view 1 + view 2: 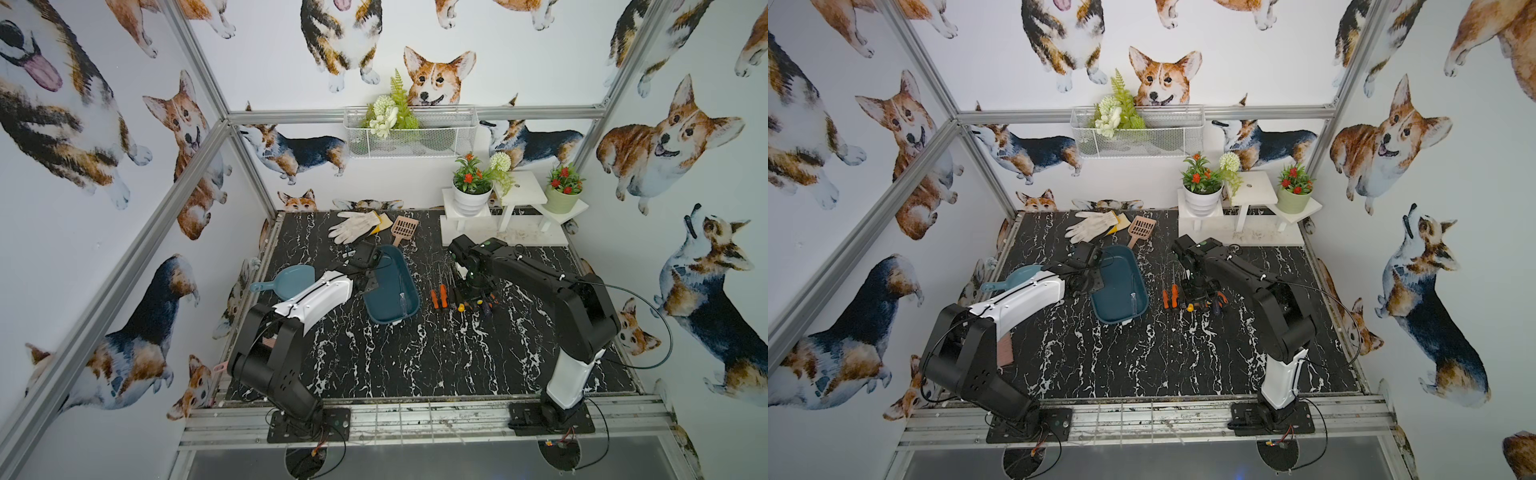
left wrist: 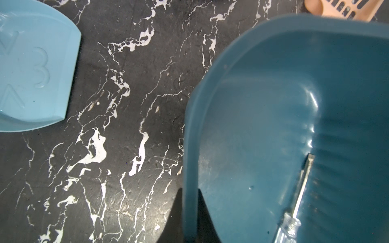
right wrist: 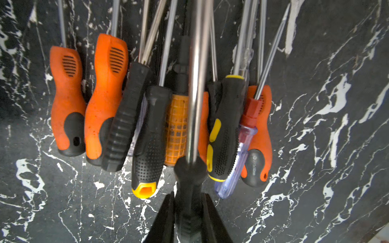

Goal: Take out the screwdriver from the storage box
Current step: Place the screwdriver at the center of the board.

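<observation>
- Standing by the table [image 1: 415, 365], I see the left gripper [image 2: 189, 202] pinched tight on the side rim of the storage box [image 2: 242, 126], one finger inside the wall and one outside.
- The clear-handled screwdriver [image 2: 295, 199] lies on the box floor against the opposite long wall, across the box from that gripper and not touching it. From above it sits toward the end of the box nearest the robot.
- The right gripper [image 3: 188, 202] is clamped on a black-handled screwdriver [image 3: 194, 105], steel shaft pointing away. It's over the pile of screwdrivers [image 3: 109, 101] on the marble, to the right of the box. Can't tell if it touches the pile.
- Writing: the light blue scoop [image 2: 35, 69] has a raised "3" between arrow-like marks. One orange handle in the pile has tiny print on its black butt, too blurry for me to read.
- Cut off: the clear handle runs out of the left wrist view. In both top views the right gripper gets lost among the dark handles, and the left arm's wrist covers part of the box's left side.
</observation>
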Controlling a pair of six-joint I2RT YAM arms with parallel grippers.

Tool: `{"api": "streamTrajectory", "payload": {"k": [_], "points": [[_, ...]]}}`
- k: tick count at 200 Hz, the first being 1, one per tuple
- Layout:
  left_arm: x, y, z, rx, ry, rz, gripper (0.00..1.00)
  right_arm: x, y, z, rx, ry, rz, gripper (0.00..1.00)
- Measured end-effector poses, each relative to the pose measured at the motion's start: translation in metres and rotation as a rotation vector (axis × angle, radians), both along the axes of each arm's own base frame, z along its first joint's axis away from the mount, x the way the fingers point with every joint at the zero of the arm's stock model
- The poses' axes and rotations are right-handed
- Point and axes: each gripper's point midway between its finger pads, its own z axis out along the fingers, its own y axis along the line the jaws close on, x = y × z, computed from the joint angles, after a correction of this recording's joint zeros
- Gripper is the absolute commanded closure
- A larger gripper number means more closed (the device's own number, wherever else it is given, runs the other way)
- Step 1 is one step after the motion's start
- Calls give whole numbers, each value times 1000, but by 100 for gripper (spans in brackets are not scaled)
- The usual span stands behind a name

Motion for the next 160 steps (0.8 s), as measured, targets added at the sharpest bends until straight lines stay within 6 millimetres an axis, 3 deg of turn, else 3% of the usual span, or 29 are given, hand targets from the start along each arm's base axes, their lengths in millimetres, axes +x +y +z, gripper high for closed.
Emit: {"api": "streamTrajectory", "payload": {"k": [107, 160], "points": [[0, 1, 2, 4, -1, -1, 100, 5, -5, -14, -17, 25, -9, 86], [0, 1, 2, 4, -1, -1, 100, 7, -3, -16, -13, 21, -10, 74]]}}
